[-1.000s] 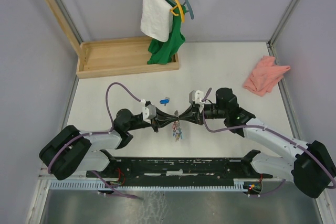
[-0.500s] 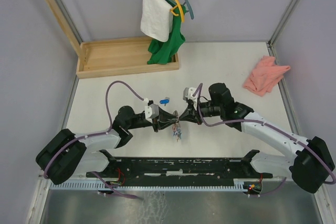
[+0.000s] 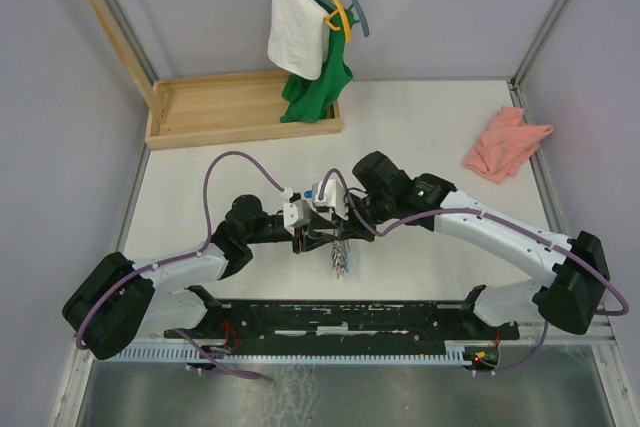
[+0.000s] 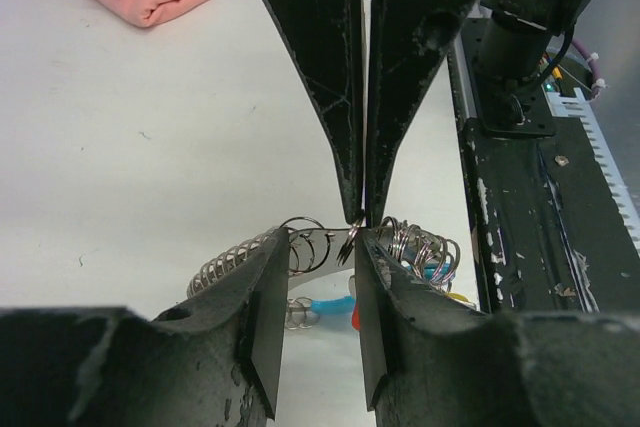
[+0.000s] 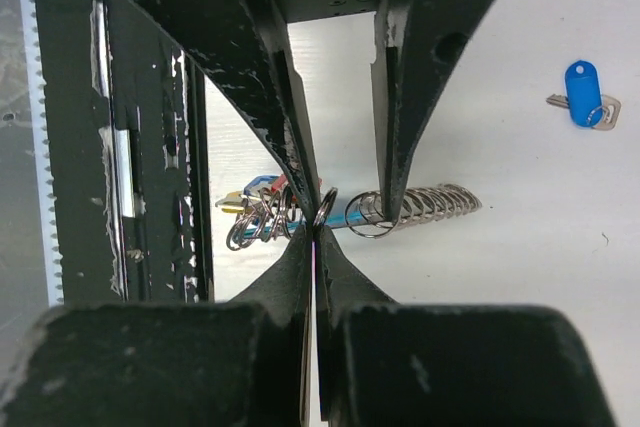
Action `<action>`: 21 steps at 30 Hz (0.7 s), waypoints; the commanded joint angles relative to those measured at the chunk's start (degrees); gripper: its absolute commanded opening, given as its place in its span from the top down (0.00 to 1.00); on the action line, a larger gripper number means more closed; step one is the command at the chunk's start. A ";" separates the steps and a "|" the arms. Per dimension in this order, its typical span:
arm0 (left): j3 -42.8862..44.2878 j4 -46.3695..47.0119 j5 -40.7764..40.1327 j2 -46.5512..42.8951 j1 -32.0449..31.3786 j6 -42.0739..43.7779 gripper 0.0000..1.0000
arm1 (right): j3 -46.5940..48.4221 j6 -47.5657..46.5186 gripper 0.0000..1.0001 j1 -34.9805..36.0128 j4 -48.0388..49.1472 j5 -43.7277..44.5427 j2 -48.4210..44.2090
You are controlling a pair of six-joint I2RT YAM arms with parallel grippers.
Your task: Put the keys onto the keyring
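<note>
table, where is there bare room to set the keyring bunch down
Bare table lies between the wooden tray and the pink cloth; another patch sits between the left arm and the tray. The middle is crowded: both tools meet over the keyring bunch, the blue key just beyond.

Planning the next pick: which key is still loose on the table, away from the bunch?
The blue-headed key, lying alone on the table; the red one sits in the cluster beneath the grippers.

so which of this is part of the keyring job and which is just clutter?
Job:
- keyring, pinched between both grippers
- hanging key bunch
- blue key, loose on the table
- left gripper
- right gripper

Clutter:
- pink cloth
- wooden tray
- white towel
- green garment
</note>
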 commanded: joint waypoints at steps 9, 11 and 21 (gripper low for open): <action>3.29 -1.82 4.28 0.09 -0.07 3.22 0.84 | 8.82 -6.17 0.99 2.99 -8.65 3.67 4.60; 3.15 -1.74 4.31 0.07 -0.07 3.27 0.96 | 8.72 -6.08 0.99 3.00 -8.18 3.84 4.21; -1.73 9.70 -1.05 -0.46 -0.13 -2.17 0.97 | -6.38 0.00 0.80 -2.04 9.64 -2.04 -7.67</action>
